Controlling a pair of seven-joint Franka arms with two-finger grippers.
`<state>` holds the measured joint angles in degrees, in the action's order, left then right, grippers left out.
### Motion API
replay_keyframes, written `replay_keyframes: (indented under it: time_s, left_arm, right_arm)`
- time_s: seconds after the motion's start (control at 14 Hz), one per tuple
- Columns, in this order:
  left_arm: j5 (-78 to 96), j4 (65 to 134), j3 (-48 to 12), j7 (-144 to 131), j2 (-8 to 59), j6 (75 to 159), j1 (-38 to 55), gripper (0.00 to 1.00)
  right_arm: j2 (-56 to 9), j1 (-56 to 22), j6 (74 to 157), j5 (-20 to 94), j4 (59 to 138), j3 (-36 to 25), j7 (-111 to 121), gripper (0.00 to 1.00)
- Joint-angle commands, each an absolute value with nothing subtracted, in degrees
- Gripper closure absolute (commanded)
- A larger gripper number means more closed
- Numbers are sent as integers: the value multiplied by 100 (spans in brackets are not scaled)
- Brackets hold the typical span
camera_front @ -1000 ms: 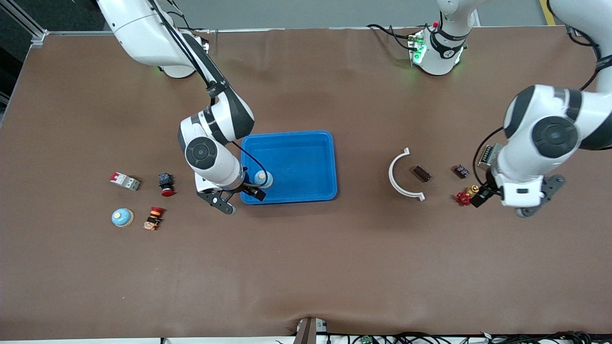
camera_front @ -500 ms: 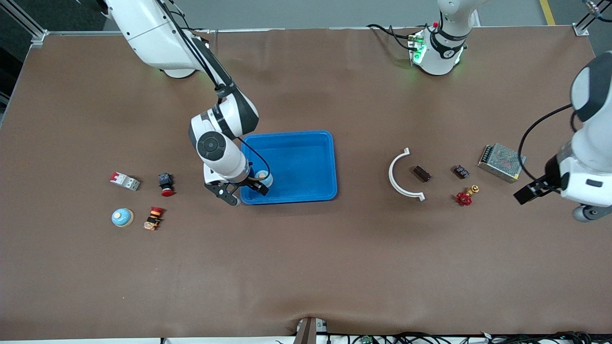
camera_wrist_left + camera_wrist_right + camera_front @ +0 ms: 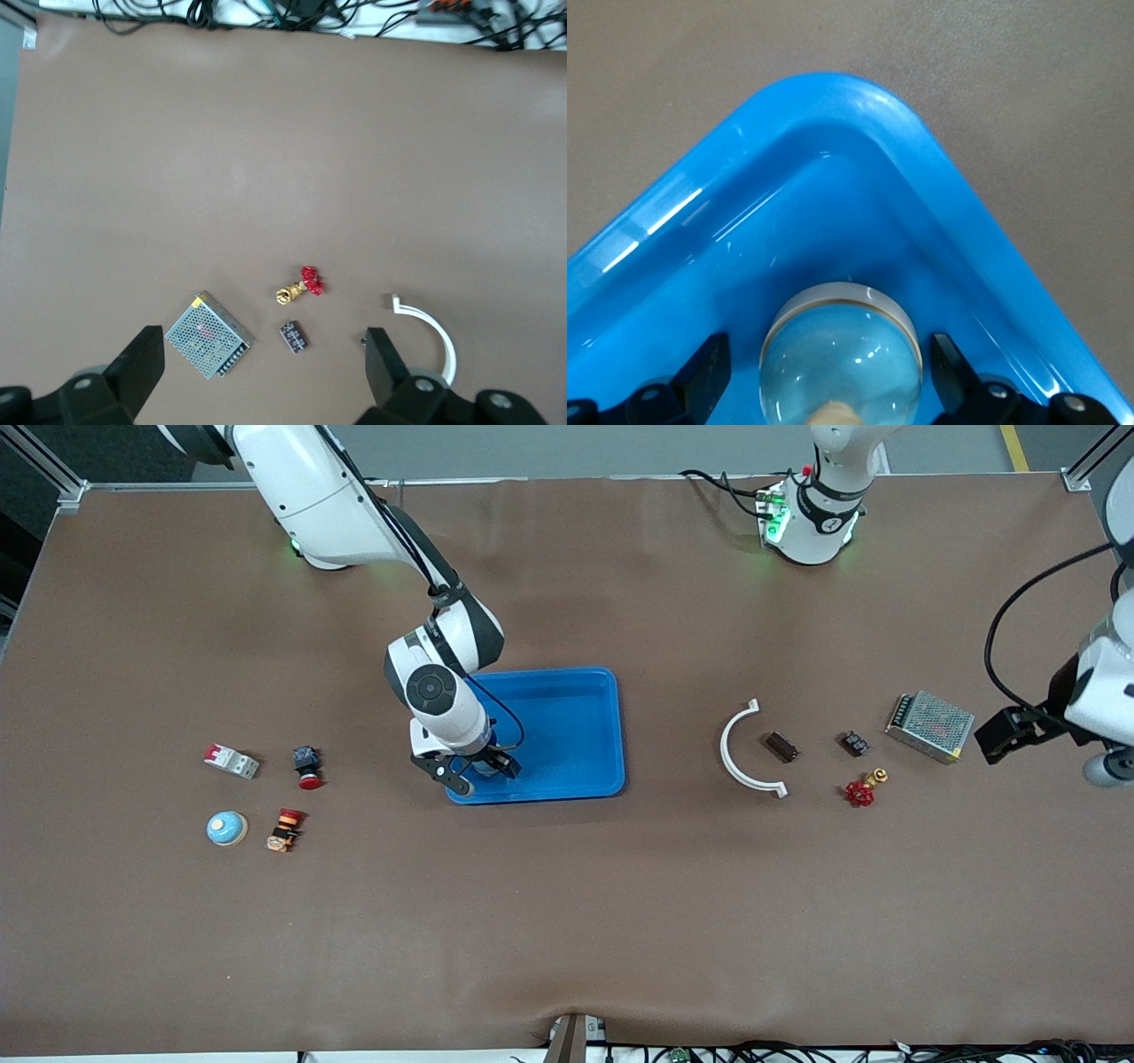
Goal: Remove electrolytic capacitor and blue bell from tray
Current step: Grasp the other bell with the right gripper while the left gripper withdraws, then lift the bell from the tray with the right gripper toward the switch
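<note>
While the right gripper (image 3: 478, 769) straddles the bell (image 3: 842, 354) with fingers spread, untouching, inside the blue tray (image 3: 585, 691)'s corner, rim walls crowd both fingers. Left gripper (image 3: 266, 372), wide and empty, hovers above the mesh box (image 3: 211, 334), red valve (image 3: 304, 283) and white bracket (image 3: 430, 328), bare table around.

From where I stand, nothing here can be read: no lettering, brand, number or sign shows on the small parts, the blue tray (image 3: 567, 691), the arms or the brown table (image 3: 567, 921).
</note>
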<state>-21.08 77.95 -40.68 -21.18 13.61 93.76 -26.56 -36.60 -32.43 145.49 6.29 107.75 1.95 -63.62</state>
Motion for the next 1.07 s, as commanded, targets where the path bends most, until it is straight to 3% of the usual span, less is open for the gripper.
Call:
replay_keyframes:
  time_s: [0.0,0.07,0.14,0.29,0.36,0.5,0.57,0.79,1.0]
  left_arm:
    - [-1725,7893,-3257,-1969,819,9115,-1859,0]
    - [-1418,7936,-2582,-1943,661,9027,-1341,0]
    - [-1076,7963,-1992,-1864,555,8887,-936,0]
    - [-853,8129,-1470,-1278,300,8754,-634,0]
    - [-826,8304,-1111,-1074,116,8745,-372,0]
    - [-389,8691,-276,-853,-218,8745,200,0]
    - [-326,8814,-168,-844,-333,8745,298,0]
    - [-308,9009,-246,-844,-615,8719,290,0]
    - [-299,8991,-281,-835,-598,8640,307,0]
  right_arm:
    - [-3621,-3261,14537,668,10767,158,-6434,0]
    - [-3621,-3252,14528,668,10767,158,-6434,0]
    - [-3621,-3252,14528,668,10767,158,-6425,9]
    - [-3621,-3261,14476,668,10758,167,-6425,73]
    - [-3621,-3261,14476,668,10740,167,-6442,100]
    - [-3621,-3217,14467,677,10697,167,-6574,100]
    - [-3621,-3199,14458,677,10679,167,-6574,100]
    - [-3586,-3112,13925,694,10373,167,-6565,100]
    - [-3560,-2779,12485,694,9609,167,-6155,100]
